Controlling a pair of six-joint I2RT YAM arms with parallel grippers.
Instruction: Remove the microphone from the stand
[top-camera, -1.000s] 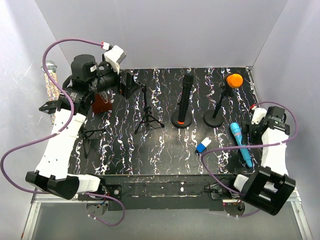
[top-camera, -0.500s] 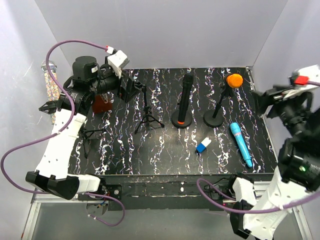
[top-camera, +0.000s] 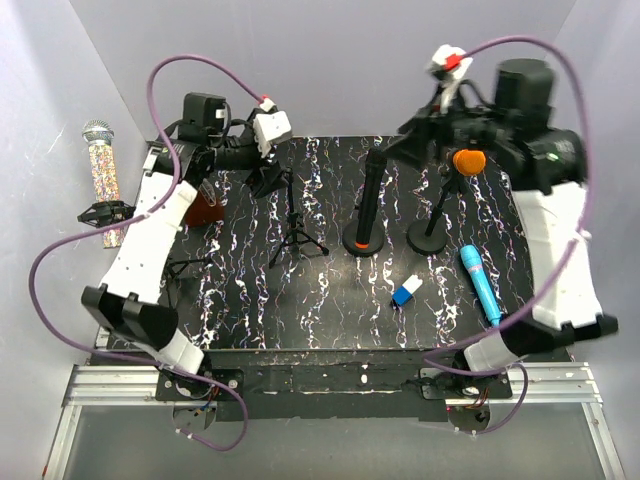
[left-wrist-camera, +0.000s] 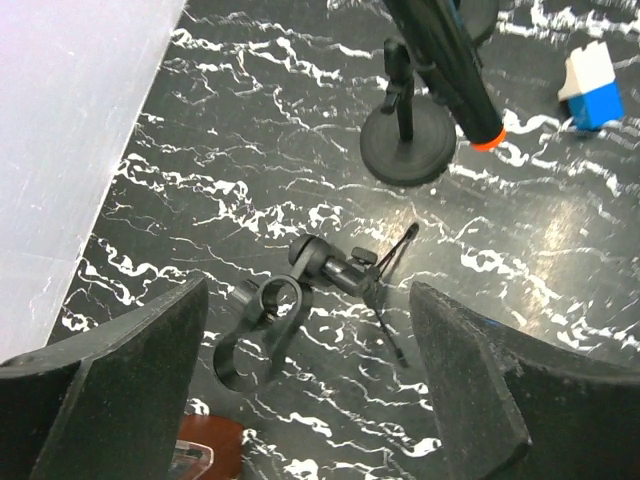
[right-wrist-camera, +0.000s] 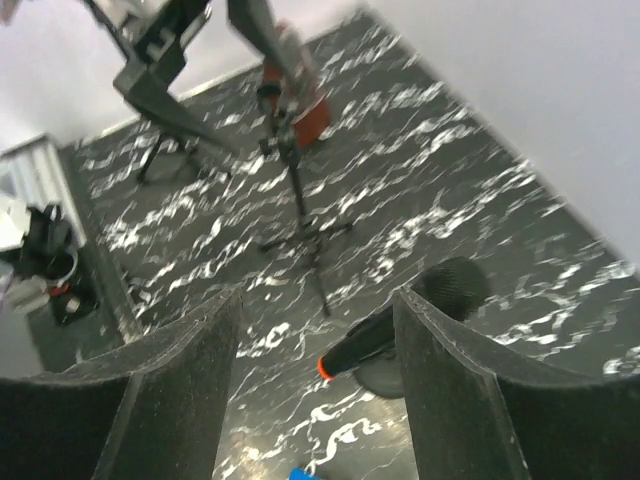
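Observation:
A black microphone (top-camera: 372, 190) with an orange ring stands upright in a round-based stand (top-camera: 362, 243) at mid table. It also shows in the left wrist view (left-wrist-camera: 445, 70) and the right wrist view (right-wrist-camera: 400, 325). My right gripper (top-camera: 403, 148) hovers open above and just right of it. Its jaws (right-wrist-camera: 318, 300) are empty, with the microphone below near the right finger. My left gripper (top-camera: 266, 182) is open over a tripod stand (top-camera: 293, 225), whose empty clip (left-wrist-camera: 262, 330) lies below between the fingers (left-wrist-camera: 308, 290). An orange-headed microphone (top-camera: 468, 160) sits on a second round stand (top-camera: 427, 238).
A blue microphone (top-camera: 481, 288) and a blue-and-white block (top-camera: 405, 292) lie on the mat at front right. Another small tripod (top-camera: 180, 270) and a red-brown object (top-camera: 205, 205) are at the left. A glitter microphone (top-camera: 100, 165) is held up by that tripod.
The right arm swung up from the table's right edge to the back, over the two round stands. The left gripper shifted right over the tripod and its jaws narrowed slightly.

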